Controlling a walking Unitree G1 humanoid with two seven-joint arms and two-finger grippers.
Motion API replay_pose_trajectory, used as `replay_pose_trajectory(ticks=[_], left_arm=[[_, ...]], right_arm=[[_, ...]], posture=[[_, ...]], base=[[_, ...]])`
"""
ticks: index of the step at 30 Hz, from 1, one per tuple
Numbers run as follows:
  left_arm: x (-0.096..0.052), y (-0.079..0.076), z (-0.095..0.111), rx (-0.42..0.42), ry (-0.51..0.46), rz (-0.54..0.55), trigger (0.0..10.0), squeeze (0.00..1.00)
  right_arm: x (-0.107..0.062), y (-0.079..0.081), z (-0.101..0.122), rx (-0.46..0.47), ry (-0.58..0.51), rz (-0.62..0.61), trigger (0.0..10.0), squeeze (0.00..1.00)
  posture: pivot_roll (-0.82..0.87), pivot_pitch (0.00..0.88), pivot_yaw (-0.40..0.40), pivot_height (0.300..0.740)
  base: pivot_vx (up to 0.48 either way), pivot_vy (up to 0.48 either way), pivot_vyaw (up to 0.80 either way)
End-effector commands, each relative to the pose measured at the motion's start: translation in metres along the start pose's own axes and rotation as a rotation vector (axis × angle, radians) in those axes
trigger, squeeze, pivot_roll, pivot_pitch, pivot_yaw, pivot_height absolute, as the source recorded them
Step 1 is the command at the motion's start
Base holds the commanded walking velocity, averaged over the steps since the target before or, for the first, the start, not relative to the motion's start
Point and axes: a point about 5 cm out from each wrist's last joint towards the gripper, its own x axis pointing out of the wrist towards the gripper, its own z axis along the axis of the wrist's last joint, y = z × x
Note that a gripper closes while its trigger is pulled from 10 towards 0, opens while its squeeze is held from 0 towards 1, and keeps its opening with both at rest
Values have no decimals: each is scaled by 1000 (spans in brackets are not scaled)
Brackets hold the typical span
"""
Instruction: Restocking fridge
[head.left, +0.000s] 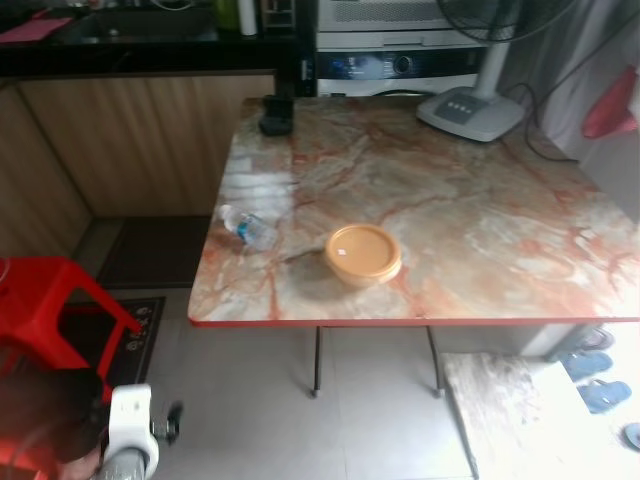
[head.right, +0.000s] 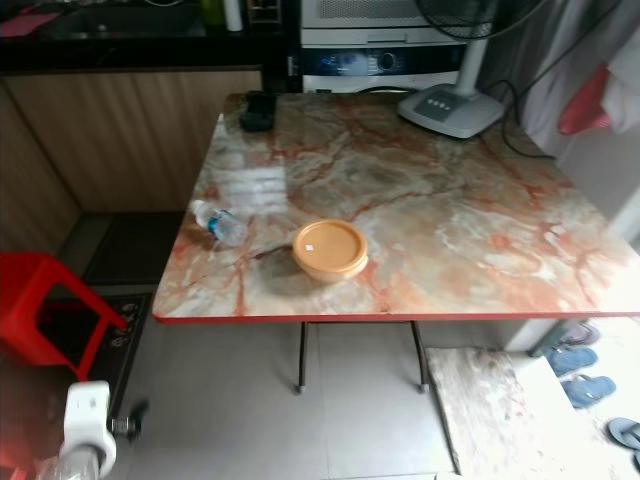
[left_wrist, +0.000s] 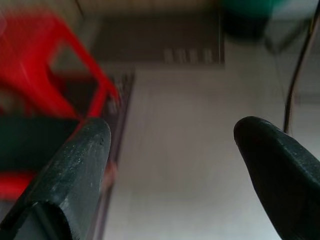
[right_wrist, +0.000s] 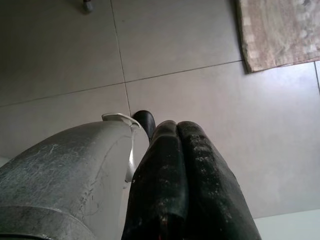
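1. A kitchen corner: a marble-patterned table (head.left: 480, 230) with a red rim stands on pale floor tiles, with wooden cabinets behind it and a fan base (head.left: 470, 110) at its far right corner.
2. We see the goods likely meant for the fridge near the table's front edge: an orange lidded bowl (head.left: 362, 254) toward the middle, and a small water bottle (head.left: 246, 228) lying on its side by the left edge, well apart from the bowl.
3. Our left gripper (left_wrist: 170, 150) hangs low beside a red stool (head.left: 50, 300), its fingers spread wide and holding nothing.
4. Our right gripper (right_wrist: 185, 175) points down at the floor tiles, fingers pressed together with nothing between them.
5. We judge the task barely begun, with nothing yet picked up.
6. The risks: the bottle, on its side near the edge, could roll off if nudged; the stool and a floor mat (head.left: 510, 410) crowd the approach and could catch a step.
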Motion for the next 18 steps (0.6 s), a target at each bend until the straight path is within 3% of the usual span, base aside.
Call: replay_pose_trajectory(ticks=[1, 2, 5, 10, 14, 16, 18], left_arm=[[2, -11, 15, 40, -94, -28, 10000, 0], [0, -22, 26, 85, -170, -53, 10000, 0], [-4, -31, 38, 121, -254, -75, 10000, 0], [-14, -36, 49, 140, -345, -77, 10000, 0], [-27, -38, 69, 202, -443, -91, 10000, 0], [-28, -42, 79, 196, -472, -99, 10000, 0], [-24, -49, 93, 134, -492, -123, 10000, 0]], right_arm=[[-1, -2, 0, -5, -3, -6, 10000, 0], [-1, -2, -1, -5, -4, -7, 10000, 0], [-1, -2, -1, -2, -6, -8, 10000, 0], [-1, -1, -3, -12, 1, -4, 10000, 0], [-2, -1, -5, -8, 5, -7, 10000, 0], [-2, -1, -5, -9, 6, -9, 10000, 0], [-2, -1, -5, -16, 11, -8, 10000, 0]], posture=[[66, 23, 25, 740], [59, 21, 30, 740], [63, 21, 36, 740], [63, 21, 43, 740], [69, 27, 42, 740], [79, 29, 37, 740], [85, 32, 30, 740]], base=[[0, 0, 0], [0, 0, 0], [0, 0, 0], [0, 0, 0], [0, 0, 0], [0, 0, 0], [0, 0, 0]])
